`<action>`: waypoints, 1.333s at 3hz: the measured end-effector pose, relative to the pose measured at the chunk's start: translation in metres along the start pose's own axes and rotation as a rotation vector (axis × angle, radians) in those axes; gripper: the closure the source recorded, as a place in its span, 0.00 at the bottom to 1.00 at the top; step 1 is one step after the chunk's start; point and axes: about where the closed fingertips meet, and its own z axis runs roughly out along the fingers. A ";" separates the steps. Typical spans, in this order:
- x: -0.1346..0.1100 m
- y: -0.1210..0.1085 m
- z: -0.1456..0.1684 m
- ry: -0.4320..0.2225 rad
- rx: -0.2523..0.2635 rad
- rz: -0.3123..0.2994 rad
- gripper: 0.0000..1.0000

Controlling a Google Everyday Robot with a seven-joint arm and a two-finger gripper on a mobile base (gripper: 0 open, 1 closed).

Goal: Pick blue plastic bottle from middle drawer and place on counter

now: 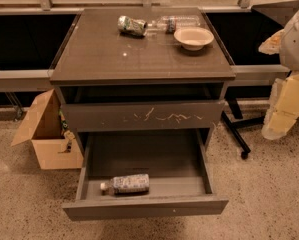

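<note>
The blue plastic bottle (pixel 125 184) lies on its side near the front of the middle drawer (pixel 144 207), its white cap pointing left. The drawer is pulled wide open below a shut drawer front with white scratch marks (pixel 144 116). The counter (pixel 114 49) is the glossy dark top of the cabinet. My gripper (pixel 283 115) hangs at the far right of the view, pale yellow below the white arm. It is to the right of the cabinet, well apart from the bottle and above floor level.
On the counter's far side lie a green-labelled can (pixel 132 25), a longer clear bottle (pixel 175 22) and a white bowl (pixel 193 37). An open cardboard box (pixel 44 131) stands on the floor left of the cabinet. A black chair base (pixel 237 131) is at the right.
</note>
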 end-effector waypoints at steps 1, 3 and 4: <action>0.000 0.000 0.000 0.000 0.000 0.000 0.00; -0.015 -0.007 0.054 -0.140 -0.061 0.010 0.00; -0.038 -0.005 0.103 -0.273 -0.123 -0.003 0.00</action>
